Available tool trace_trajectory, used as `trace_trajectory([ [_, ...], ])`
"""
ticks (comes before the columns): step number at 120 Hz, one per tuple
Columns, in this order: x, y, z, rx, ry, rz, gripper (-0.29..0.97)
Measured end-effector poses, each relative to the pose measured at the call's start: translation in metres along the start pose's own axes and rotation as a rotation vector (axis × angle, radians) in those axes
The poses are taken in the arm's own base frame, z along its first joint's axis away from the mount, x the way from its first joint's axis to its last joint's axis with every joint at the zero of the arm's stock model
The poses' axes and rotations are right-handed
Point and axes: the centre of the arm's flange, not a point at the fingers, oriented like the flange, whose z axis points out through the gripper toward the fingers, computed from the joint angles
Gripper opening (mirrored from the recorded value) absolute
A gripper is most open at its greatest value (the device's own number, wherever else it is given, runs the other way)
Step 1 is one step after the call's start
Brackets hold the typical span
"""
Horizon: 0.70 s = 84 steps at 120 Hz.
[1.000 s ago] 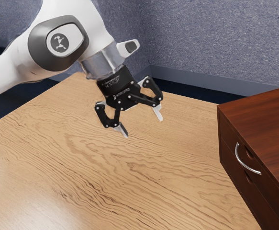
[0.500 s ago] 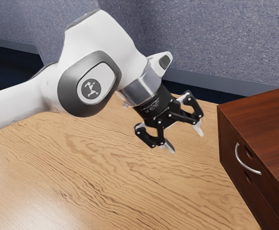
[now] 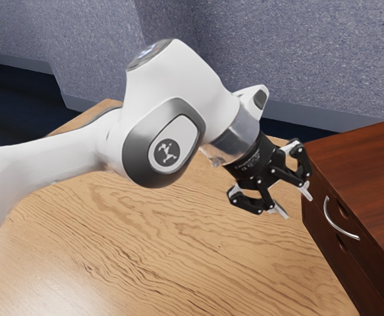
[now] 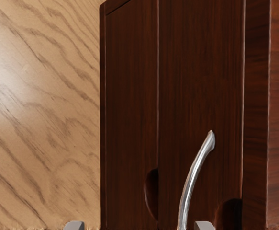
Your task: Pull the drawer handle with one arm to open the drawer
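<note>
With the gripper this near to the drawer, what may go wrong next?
1. The open gripper hangs close to the front corner of the cabinet; it might strike the wood before reaching the handle.
2. The handle is thin and curved, so the gripper might close beside it or slip off while pulling.

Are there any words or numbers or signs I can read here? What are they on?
No word or number here can be read.
A white logo sign with no letters: on the grey round cap of the arm.
Tiny pale print on the black body of the gripper: too small to read.
The brown cabinet: no writing on it.
</note>
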Motion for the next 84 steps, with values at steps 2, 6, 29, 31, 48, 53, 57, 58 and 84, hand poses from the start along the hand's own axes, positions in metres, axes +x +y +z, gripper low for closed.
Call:
trace_trajectory([
  [2,-0.001,0.0,0.0,-0.001,-0.001,-0.002,0.24],
  [6,-0.003,0.001,0.001,-0.002,-0.002,-0.004,0.23],
  [29,-0.009,0.006,0.024,0.011,-0.027,-0.014,0.2],
  [31,-0.008,0.006,0.026,0.011,-0.027,-0.016,0.2],
  [48,0.006,0.006,0.031,0.007,-0.02,-0.044,0.2],
  [53,0.012,0.005,0.033,0.003,-0.016,-0.054,0.2],
  [57,0.016,0.004,0.033,0.001,-0.012,-0.061,0.2],
  [58,0.017,0.004,0.033,0.0,-0.011,-0.062,0.2],
  [84,0.012,0.008,0.03,-0.017,-0.007,-0.064,0.18],
])
